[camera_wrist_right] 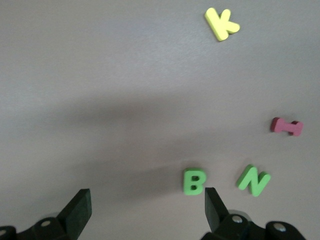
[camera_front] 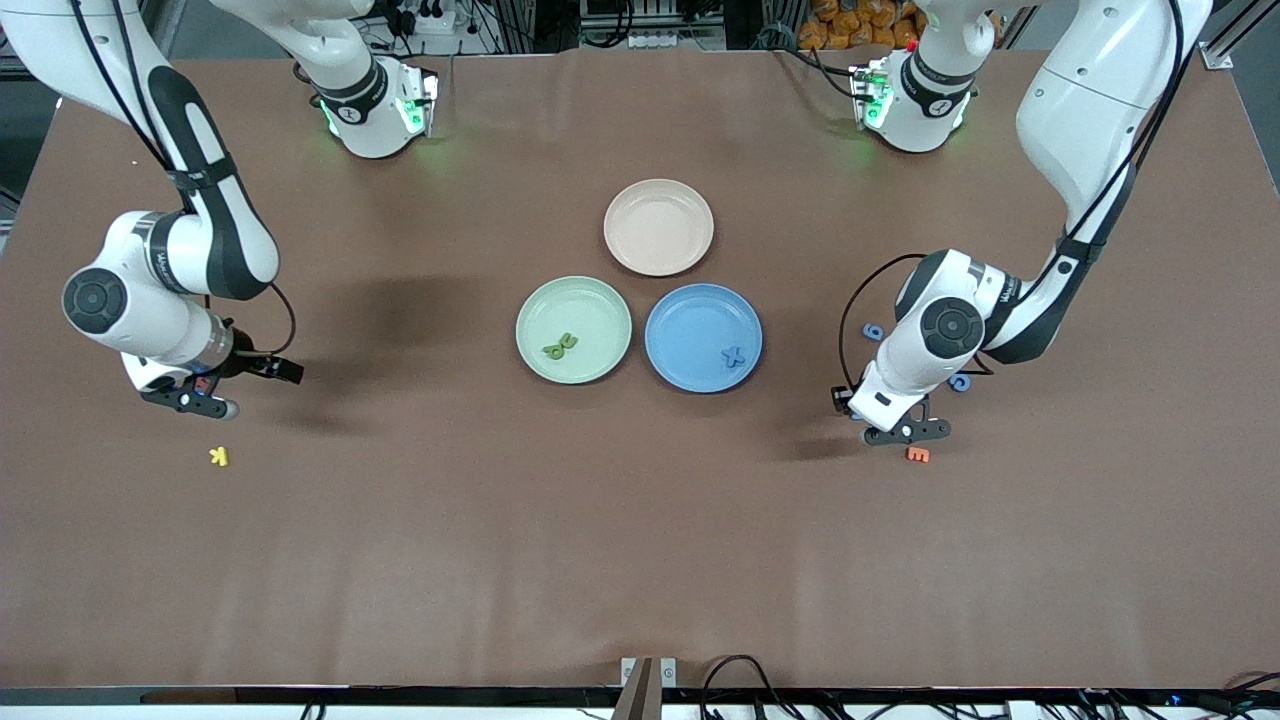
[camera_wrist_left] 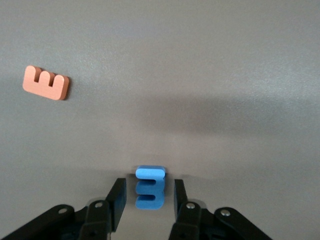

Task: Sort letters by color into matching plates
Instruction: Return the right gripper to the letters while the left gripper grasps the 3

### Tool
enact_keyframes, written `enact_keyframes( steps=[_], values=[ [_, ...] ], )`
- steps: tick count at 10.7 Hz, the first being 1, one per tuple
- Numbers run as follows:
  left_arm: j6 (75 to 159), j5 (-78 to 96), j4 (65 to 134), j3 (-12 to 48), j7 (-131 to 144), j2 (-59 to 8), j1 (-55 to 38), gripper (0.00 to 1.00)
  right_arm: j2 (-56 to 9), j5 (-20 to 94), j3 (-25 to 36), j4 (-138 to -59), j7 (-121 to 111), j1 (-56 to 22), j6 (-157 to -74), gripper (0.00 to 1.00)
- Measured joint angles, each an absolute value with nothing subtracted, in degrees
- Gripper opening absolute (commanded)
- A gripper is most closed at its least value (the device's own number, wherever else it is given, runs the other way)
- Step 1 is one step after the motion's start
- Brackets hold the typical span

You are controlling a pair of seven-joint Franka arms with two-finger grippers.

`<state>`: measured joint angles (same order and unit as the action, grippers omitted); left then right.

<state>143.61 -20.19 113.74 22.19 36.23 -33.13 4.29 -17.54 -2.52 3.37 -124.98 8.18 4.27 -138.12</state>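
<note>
My left gripper [camera_wrist_left: 149, 184] is low over the table with its fingers on either side of a blue letter [camera_wrist_left: 150, 187]; a small gap shows on each side, so it is open. In the front view this gripper [camera_front: 905, 432] is toward the left arm's end of the table, with two more blue letters [camera_front: 874, 331] [camera_front: 960, 382] beside the arm. My right gripper [camera_wrist_right: 146, 194] [camera_front: 215, 395] hangs wide open; a green B [camera_wrist_right: 193, 182] lies close to one finger, a green N [camera_wrist_right: 254, 180] beside it. The green plate [camera_front: 600, 300] holds two green letters [camera_front: 560, 346]. The blue plate [camera_front: 690, 315] holds a blue X [camera_front: 735, 356].
A beige-pink plate [camera_front: 658, 227] sits farther from the front camera than the other two plates. An orange E [camera_front: 917, 454] [camera_wrist_left: 45, 83] lies close to my left gripper. A yellow K [camera_front: 219, 456] [camera_wrist_right: 222, 23] and a red letter [camera_wrist_right: 287, 126] lie near my right gripper.
</note>
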Motion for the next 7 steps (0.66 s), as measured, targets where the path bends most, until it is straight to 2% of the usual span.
enact_keyframes(
  steps=[7],
  values=[
    [144.38,-20.55,113.78,21.88,36.23,-33.89,4.30,0.39,-18.07,-2.61,2.43,-131.01,3.76,9.95,-147.90,1.00]
  ],
)
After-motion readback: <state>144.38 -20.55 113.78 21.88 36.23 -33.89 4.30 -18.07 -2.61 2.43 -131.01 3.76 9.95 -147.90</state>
